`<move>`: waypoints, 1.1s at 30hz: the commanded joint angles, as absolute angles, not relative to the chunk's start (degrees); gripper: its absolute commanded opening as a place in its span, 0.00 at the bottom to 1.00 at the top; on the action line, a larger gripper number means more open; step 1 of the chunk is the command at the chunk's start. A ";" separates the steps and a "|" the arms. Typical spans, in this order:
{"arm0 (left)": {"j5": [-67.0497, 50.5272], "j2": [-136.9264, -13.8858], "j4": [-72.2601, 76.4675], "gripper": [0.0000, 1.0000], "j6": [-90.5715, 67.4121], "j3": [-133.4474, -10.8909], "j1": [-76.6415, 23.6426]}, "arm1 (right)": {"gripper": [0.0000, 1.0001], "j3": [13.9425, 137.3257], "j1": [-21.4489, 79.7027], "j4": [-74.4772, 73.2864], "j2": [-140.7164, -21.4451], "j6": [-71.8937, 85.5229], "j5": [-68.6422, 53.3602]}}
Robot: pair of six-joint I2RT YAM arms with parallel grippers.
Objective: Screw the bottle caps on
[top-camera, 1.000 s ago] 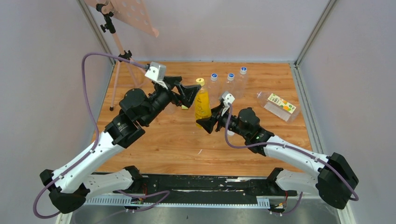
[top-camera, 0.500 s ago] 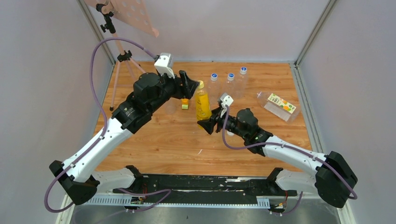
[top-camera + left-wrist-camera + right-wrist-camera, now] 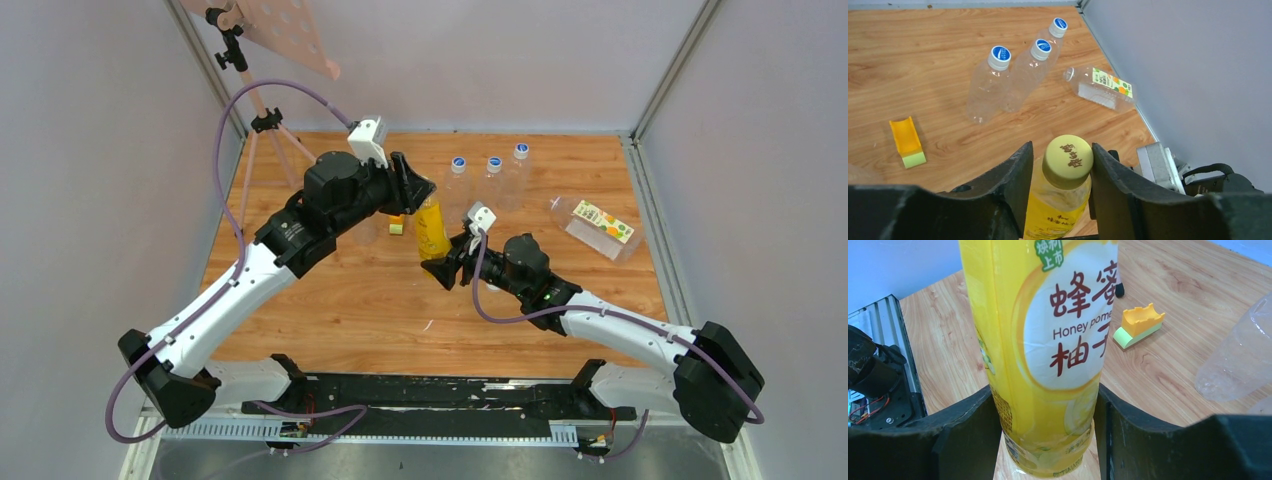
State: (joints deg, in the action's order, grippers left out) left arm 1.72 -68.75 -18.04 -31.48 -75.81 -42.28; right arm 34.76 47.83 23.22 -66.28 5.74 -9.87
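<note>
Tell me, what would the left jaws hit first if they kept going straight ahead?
The yellow cap on the yellow bottle. It sits between the jaws of the left gripper, so pushing on would probably meet it almost at once; exact depth is unclear.

The near half of the desk [image 3: 350, 320] lies open, bare wood from the arms' bases up to the middle. At the centre the upright yellow bottle [image 3: 432, 232] blocks the way. The right claw [image 3: 447, 268] is clamped round its lower part and the left claw [image 3: 424, 190] straddles its yellow cap [image 3: 1068, 156], so top and bottom are both taken up. Just left of it lies the orange-green block [image 3: 396, 226], beside the left arm's wrist. Behind, three clear bottles [image 3: 490, 182] stand close together in a row, leaving only narrow slits. A labelled bottle [image 3: 595, 224] lies at the far right, with a free lane between it and the row. A tripod [image 3: 262, 125] stands at the far left edge.
</note>
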 commanded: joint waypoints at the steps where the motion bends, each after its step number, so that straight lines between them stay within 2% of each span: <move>1: 0.35 -69.47 -17.81 0.49 -33.79 -76.82 -42.19 | 0.37 34.99 48.21 26.48 -66.01 4.57 -8.96; 3: 0.51 -69.39 -18.31 0.41 -33.00 -76.85 -42.20 | 0.41 34.82 48.19 26.38 -65.93 4.64 -8.88; 6: 1.79 -68.93 -19.37 0.30 -31.36 -76.55 -42.19 | 0.57 34.42 48.19 26.28 -65.92 5.28 -8.95; 8: 3.85 -68.04 -19.75 0.26 -30.05 -75.61 -42.19 | 0.68 34.43 48.23 25.79 -66.00 5.97 -9.08; 11: 7.89 -65.95 -21.06 0.21 -27.50 -74.26 -42.21 | 0.77 35.05 48.07 23.47 -65.48 6.60 -9.23; 16: 19.67 -61.69 -23.80 0.11 -20.94 -70.16 -42.03 | 0.83 34.77 47.99 19.98 -61.81 6.71 -7.88; 22: 30.13 -51.34 -21.44 0.05 -17.05 -60.05 -37.71 | 0.88 33.07 47.86 15.43 -52.01 5.92 -3.22; 28: 32.50 -43.92 -11.48 0.06 -15.09 -47.55 -26.95 | 0.91 31.59 47.72 11.83 -41.70 3.13 4.88; 33: 29.80 -43.22 4.84 0.07 -14.71 -38.58 -18.33 | 0.92 31.84 47.64 8.84 -34.39 1.23 8.96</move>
State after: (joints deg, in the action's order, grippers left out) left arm 29.69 -43.07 -12.45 -16.47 -43.29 -22.98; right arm 31.79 47.81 11.84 -38.37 3.70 3.49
